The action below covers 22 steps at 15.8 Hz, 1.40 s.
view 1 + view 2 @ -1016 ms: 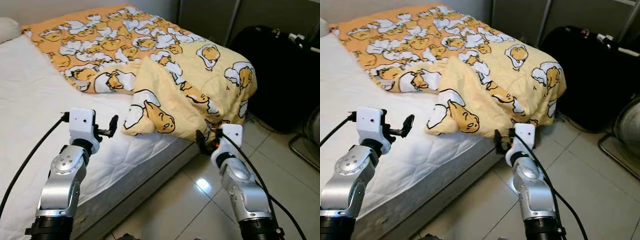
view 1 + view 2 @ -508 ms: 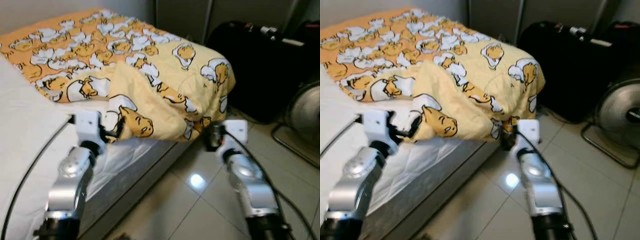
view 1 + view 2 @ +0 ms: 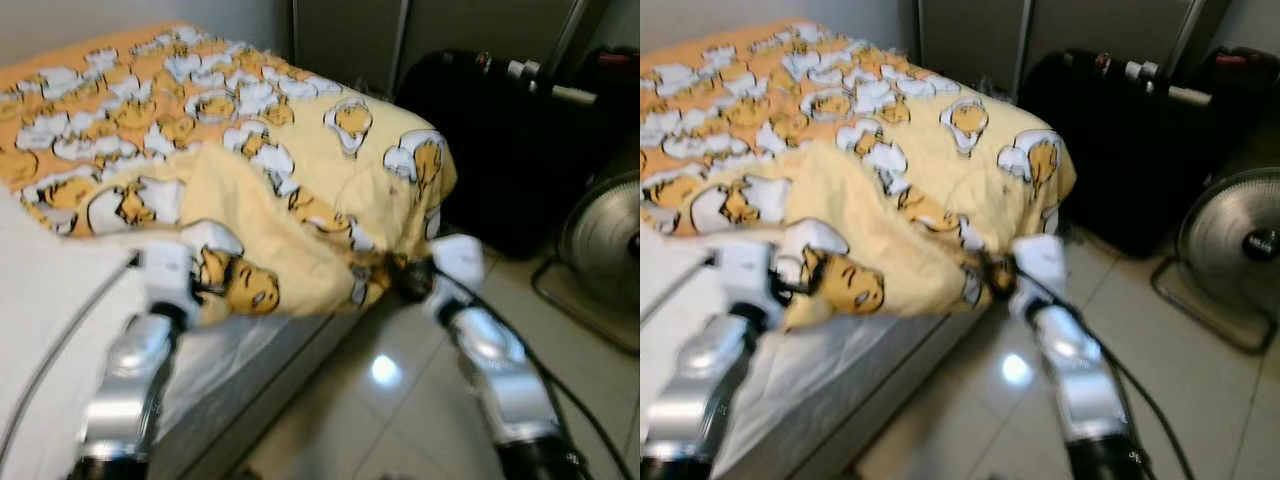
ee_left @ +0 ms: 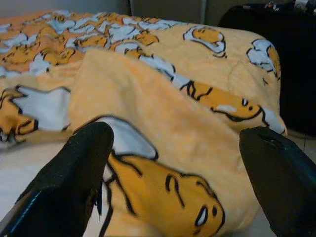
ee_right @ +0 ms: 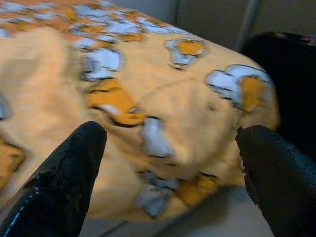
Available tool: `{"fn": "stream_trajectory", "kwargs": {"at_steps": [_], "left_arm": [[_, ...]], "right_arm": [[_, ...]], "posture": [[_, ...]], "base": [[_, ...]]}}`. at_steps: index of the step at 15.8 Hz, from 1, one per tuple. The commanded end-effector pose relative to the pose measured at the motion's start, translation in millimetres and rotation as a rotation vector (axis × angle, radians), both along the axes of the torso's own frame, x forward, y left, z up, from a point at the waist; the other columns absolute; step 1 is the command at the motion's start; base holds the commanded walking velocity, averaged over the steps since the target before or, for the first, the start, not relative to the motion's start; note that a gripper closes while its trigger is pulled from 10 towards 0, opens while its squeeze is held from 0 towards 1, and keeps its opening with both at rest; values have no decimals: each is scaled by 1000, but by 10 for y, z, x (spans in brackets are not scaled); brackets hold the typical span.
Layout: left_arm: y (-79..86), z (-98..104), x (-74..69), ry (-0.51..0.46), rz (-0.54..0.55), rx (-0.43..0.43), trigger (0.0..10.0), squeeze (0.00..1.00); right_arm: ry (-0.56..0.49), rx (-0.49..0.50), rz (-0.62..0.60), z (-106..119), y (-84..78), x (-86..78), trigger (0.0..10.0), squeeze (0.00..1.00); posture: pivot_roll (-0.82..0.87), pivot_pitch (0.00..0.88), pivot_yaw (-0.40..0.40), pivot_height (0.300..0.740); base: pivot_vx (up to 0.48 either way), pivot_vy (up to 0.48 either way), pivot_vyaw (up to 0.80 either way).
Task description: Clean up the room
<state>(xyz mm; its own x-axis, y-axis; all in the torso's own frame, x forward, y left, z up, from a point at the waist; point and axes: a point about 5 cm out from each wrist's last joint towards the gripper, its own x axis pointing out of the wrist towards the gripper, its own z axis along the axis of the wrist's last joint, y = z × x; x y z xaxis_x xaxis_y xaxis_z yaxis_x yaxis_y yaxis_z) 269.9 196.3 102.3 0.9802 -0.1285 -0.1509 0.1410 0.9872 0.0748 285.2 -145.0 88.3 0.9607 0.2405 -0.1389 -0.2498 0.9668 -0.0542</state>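
Blanket [image 3: 300,170], yellow and orange with a cartoon egg print, lies rumpled over the far corner of the bed [image 3: 60,330], from about 10 o'clock to 1 o'clock in the head views. One folded flap hangs forward over the bed's edge near the middle of the scene, and the corner at 2 o'clock drapes down toward the floor [image 3: 400,400].

The left gripper [image 4: 173,163] is at 8 o'clock, right up against the forward flap. In the left wrist view its two black fingers [image 4: 74,173] are spread wide, with the flap's egg figure lying between them; they are not closed on the cloth.

The right gripper [image 5: 168,168] is at 4 o'clock, over the tiled floor and close to the blanket's hanging corner. In the right wrist view its fingers [image 5: 64,182] also stand wide apart, with the draped fold between them and nothing pinched.

The white sheet of the bed shows bare at 9 o'clock. A black suitcase [image 3: 490,140] stands by the wall at 2 o'clock, and a fan [image 3: 1230,250] sits on the floor at 3 o'clock, well apart from the bed. The head views are blurred.
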Motion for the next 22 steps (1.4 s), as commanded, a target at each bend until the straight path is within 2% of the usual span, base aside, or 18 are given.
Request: {"fn": "stream_trajectory", "kwargs": {"at_steps": [1, 5, 6, 7, 8, 10, 12, 13, 14, 16, 17, 18, 22], "left_arm": [[129, 35, -2, -12, 38, 30, 10000, 43], [201, -24, 17, 20, 54, 39, 10000, 16], [230, -50, 59, 46, 60, 46, 10000, 27], [272, -103, 134, 103, 50, 50, 10000, 1000], [292, -116, 179, 115, 37, 59, 10000, 1000], [375, -188, 328, 200, -27, 148, 10000, 1000], [415, -211, 398, 248, -43, 171, 10000, 1000], [448, -317, 487, 342, -65, 231, 10000, 1000], [454, -337, 500, 357, -71, 248, 10000, 1000], [438, -447, 526, 424, -90, 215, 10000, 0], [437, -513, 514, 470, -90, 187, 10000, 0], [452, -586, 481, 521, -97, 203, 10000, 0], [522, -718, 408, 615, -65, 256, 10000, 0]], "right_arm": [[-35, 6, 75, 73, 145, 5, 10000, 0], [-30, 13, 130, 57, 162, -64, 10000, 0], [-31, 14, 145, 67, 155, -85, 10000, 0], [-35, -1, 182, 86, 152, -104, 10000, 0], [-35, -4, 207, 95, 156, -114, 10000, 0], [-15, -20, 310, 117, 168, -143, 10000, 0], [-6, -37, 362, 131, 162, -159, 10000, 0], [5, -68, 423, 154, 134, -172, 10000, 0], [7, -74, 433, 159, 128, -176, 10000, 0], [20, -95, 486, 177, 103, -199, 10000, 0], [28, -103, 519, 195, 95, -223, 10000, 0], [34, -112, 552, 216, 95, -249, 10000, 0], [47, -124, 593, 270, 94, -281, 10000, 0]], "posture": [[13, 0, 6, 740], [-15, 0, 22, 740], [-20, 0, 23, 740], [-27, 0, 25, 740], [-30, 0, 25, 740], [-43, 0, 26, 740], [-49, 0, 29, 740], [-63, 0, 36, 740], [-63, 0, 36, 740], [-75, 0, 42, 740], [-88, 0, 50, 740], [-98, 0, 55, 740], [-111, 38, 44, 740]], "base": [[360, 0, 0], [0, 0, 0], [0, 0, 0], [0, 0, 0], [0, 0, 0], [0, 0, 0], [0, 0, 0], [0, 0, 0], [0, 0, 0], [0, 0, 0], [0, 0, 0], [0, 0, 0], [0, 0, 0]]}}
